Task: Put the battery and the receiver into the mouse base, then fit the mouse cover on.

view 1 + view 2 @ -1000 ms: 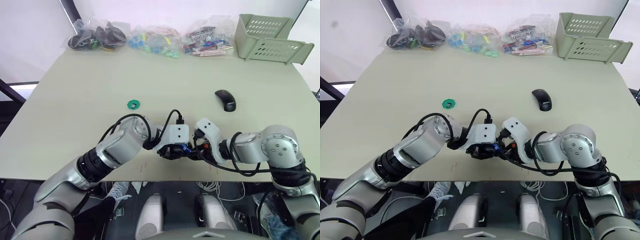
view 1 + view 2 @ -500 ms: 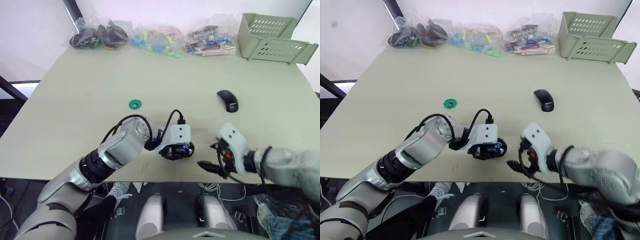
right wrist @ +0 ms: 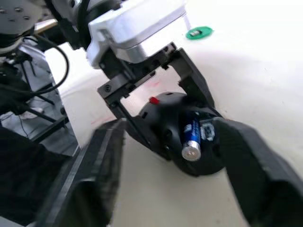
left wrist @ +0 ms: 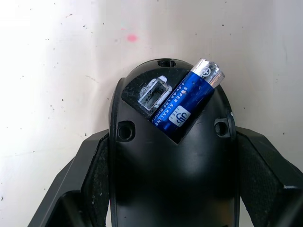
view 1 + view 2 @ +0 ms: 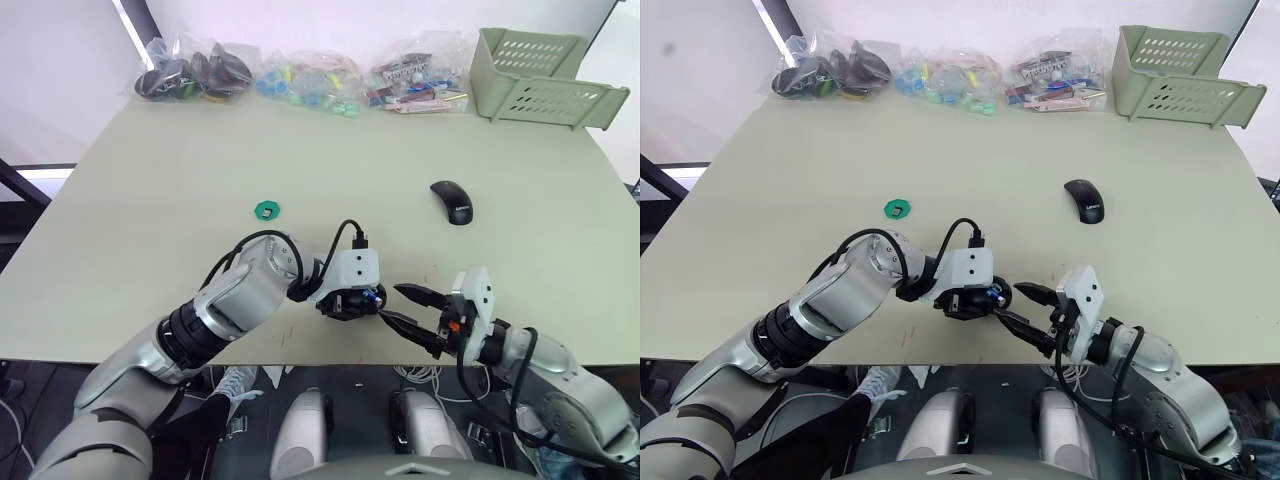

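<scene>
My left gripper (image 5: 352, 300) is shut on the black mouse base (image 4: 175, 156), near the table's front edge. The blue battery (image 4: 187, 101) lies slanted in the base's compartment, its silvery end poking past the rim. Beside it is a small pale-rimmed square slot (image 4: 154, 92). The receiver is hidden from me. My right gripper (image 5: 394, 304) is open just to the right of the base, its fingers (image 3: 255, 175) pointing at the battery end (image 3: 191, 139). The glossy black mouse cover (image 5: 452, 200) lies alone further back on the right.
A flat green disc (image 5: 266, 209) lies behind the left arm. Plastic bags of parts (image 5: 300, 75) line the back edge, and a green basket (image 5: 545, 75) stands at the back right. The table's front edge (image 5: 330, 355) runs just below both grippers.
The right gripper let go at the base, swung away to the right, and now points its open fingers at the base again. The left gripper and base stayed put.
</scene>
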`<state>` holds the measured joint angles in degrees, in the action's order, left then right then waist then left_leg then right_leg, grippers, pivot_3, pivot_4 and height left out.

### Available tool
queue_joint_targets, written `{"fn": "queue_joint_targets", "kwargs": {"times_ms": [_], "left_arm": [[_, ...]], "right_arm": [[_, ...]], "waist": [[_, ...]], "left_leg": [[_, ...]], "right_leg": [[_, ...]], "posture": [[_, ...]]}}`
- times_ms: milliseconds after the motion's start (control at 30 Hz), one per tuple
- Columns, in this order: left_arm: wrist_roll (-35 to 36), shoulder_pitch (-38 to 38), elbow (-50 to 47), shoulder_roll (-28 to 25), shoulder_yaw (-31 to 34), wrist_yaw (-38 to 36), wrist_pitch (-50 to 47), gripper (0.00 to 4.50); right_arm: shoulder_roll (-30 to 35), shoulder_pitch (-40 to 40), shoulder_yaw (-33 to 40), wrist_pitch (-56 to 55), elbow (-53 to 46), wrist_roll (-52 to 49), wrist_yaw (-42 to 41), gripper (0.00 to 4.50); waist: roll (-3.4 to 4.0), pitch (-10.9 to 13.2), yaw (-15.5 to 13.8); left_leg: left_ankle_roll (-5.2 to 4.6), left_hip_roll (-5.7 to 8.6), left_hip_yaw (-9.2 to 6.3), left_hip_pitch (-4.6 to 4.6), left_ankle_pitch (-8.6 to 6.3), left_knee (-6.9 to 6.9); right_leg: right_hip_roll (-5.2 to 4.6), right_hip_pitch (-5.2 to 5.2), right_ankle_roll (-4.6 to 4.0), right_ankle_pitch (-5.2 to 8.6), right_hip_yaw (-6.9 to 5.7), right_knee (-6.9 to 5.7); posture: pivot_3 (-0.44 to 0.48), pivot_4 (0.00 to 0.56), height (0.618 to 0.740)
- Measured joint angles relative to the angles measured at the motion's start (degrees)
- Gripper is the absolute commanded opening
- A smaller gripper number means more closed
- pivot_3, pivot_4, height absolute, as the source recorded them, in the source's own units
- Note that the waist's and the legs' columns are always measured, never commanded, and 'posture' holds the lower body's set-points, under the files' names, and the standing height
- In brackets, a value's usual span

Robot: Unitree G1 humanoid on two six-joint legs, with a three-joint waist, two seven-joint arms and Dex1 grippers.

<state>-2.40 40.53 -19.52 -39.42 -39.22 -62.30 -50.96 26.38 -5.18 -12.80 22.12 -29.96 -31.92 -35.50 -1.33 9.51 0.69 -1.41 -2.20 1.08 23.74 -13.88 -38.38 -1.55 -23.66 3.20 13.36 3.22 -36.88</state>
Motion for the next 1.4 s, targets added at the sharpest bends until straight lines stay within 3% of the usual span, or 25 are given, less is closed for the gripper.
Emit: {"fn": "queue_joint_targets", "kwargs": {"times_ms": [133,167,1400], "left_arm": [[0.0,-0.1,-0.2,0.0,0.0,0.2,-0.5,3.00],[0.0,-0.1,-0.3,0.0,0.0,0.2,-0.7,3.00],[-0.2,-0.4,0.0,-0.9,0.3,-0.1,-1.4,3.00]], "right_arm": [[-2.5,0.7,-2.7,-4.9,4.1,5.0,-1.5,0.15],[-3.1,0.7,-2.9,-5.8,4.8,5.8,-1.8,0.03],[-12.1,4.5,-5.5,-16.7,22.6,17.9,-3.3,0.03]], "waist": [[0.01,0.0,0.0],[0.01,0.0,0.0],[0.04,-0.8,0.4]], "left_leg": [[0.00,0.00,0.02,-0.01,0.00,-0.02],[0.00,0.00,0.02,-0.01,0.00,-0.02],[0.02,-0.13,0.21,-0.51,0.00,0.07]], "right_leg": [[-0.01,0.00,0.00,0.00,0.02,0.00],[-0.01,0.00,0.00,0.00,0.02,0.00],[0.25,0.07,-0.22,0.12,0.42,-0.53]], "posture": [[0.000,0.150,0.740],[0.000,0.150,0.740],[0.000,0.150,0.740]]}}
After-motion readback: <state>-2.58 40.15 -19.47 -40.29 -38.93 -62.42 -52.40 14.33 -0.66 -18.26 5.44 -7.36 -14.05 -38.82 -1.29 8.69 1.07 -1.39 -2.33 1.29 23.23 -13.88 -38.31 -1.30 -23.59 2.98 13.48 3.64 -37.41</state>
